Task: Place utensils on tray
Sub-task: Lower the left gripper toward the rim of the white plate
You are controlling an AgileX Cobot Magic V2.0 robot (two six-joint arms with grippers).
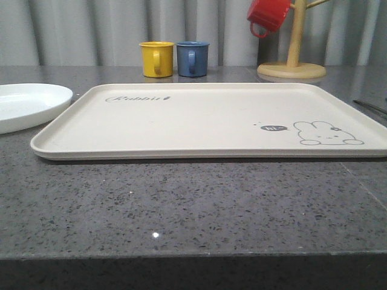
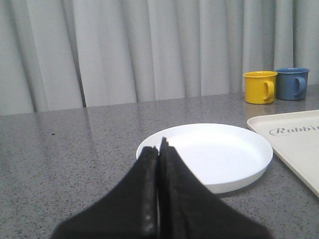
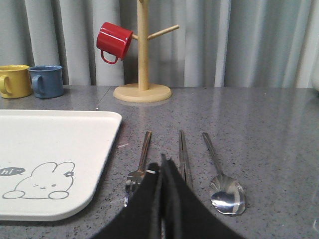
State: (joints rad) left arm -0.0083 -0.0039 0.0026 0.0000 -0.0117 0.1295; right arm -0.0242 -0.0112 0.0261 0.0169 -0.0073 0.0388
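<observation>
The tray (image 1: 199, 121) reads "Rabbit" in script at one corner, with a small "hi" bubble by a drawn rabbit at another. Just beyond the clenched right tool (image 3: 162, 167) lie the fork (image 3: 138, 167), chopsticks (image 3: 183, 157) and spoon (image 3: 222, 179) on the grey surface (image 1: 181, 211), parallel, long axes running away from the tool, handles far. The tray sits beside them. The left tool (image 2: 158, 149), also clenched, faces a white plate (image 2: 219, 149). Beyond stand yellow (image 1: 156, 58) and blue (image 1: 192, 58) mugs, and a red mug (image 3: 113, 41) on a wooden stand (image 3: 143, 64).

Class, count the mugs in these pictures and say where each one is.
3. The yellow mug and blue mug stand side by side on the table behind the tray; the red mug hangs on the wooden stand.
</observation>
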